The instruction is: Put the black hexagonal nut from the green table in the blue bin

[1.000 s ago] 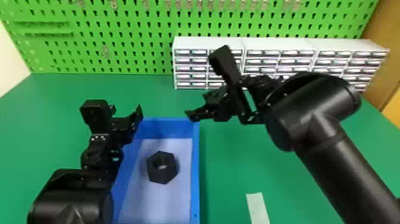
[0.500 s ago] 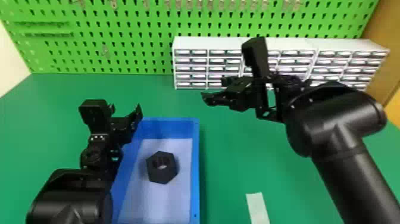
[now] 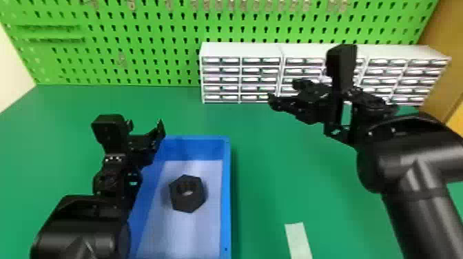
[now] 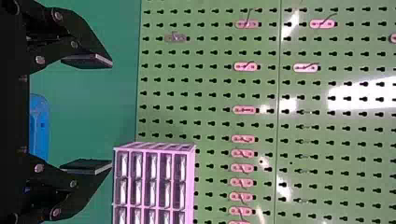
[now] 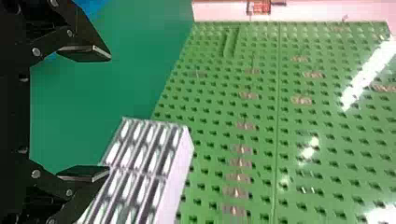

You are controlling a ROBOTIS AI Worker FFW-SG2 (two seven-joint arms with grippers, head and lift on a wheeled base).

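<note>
One black hexagonal nut [image 3: 181,204] lay flat inside one blue bin [image 3: 226,193] on green table [image 3: 268,179]. Two grippers, left gripper [image 3: 144,125] and right gripper [image 3: 284,92], each had two fingers spread wide. One white strip [image 3: 298,237]; three drawer cabinets [image 3: 241,50]. Bin's near end and strip cut off; left arm [image 3: 79,237] hid bin's left wall partly; some drawers hidden behind right gripper.

So it's a flat green table [image 3: 275,179] with a rectangular, open-topped blue bin [image 3: 227,206] sitting left of centre, a pale flat strip [image 3: 298,241] just lying to the bin's right, and white many-drawered cabinets [image 3: 241,50] lined up along the back.
</note>
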